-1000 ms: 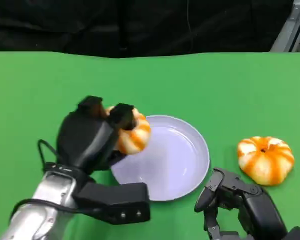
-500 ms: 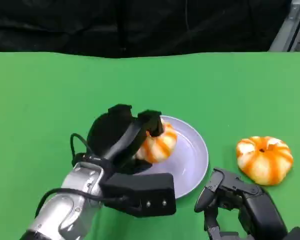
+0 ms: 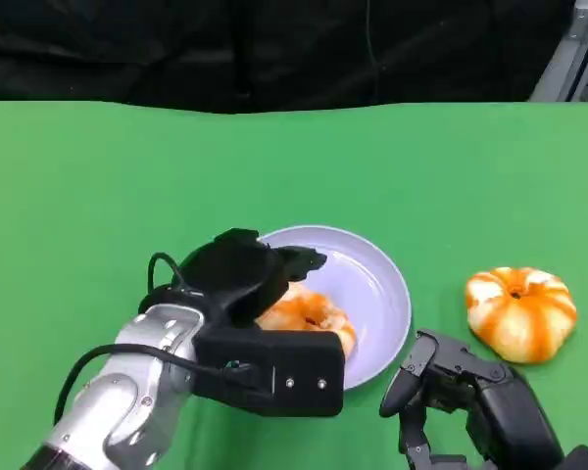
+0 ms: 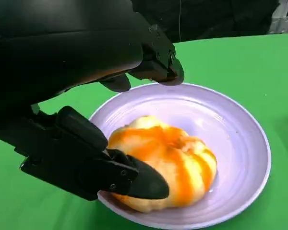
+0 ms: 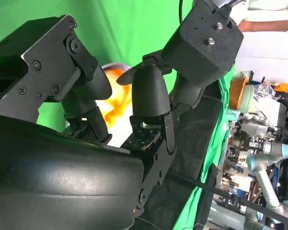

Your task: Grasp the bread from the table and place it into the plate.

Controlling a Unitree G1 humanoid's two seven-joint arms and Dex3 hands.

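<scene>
The green table lies under both hands. The plate sits right below the left hand. The bread lies in the plate, between that hand's fingers, which look spread and loose around it, probably letting go. The right hand hovers over the table beside the plate, fingers curled on nothing, just beside a second bread.

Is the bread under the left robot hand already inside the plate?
Yes. The bread lies inside the plate; the left robot hand is open over it.
</scene>
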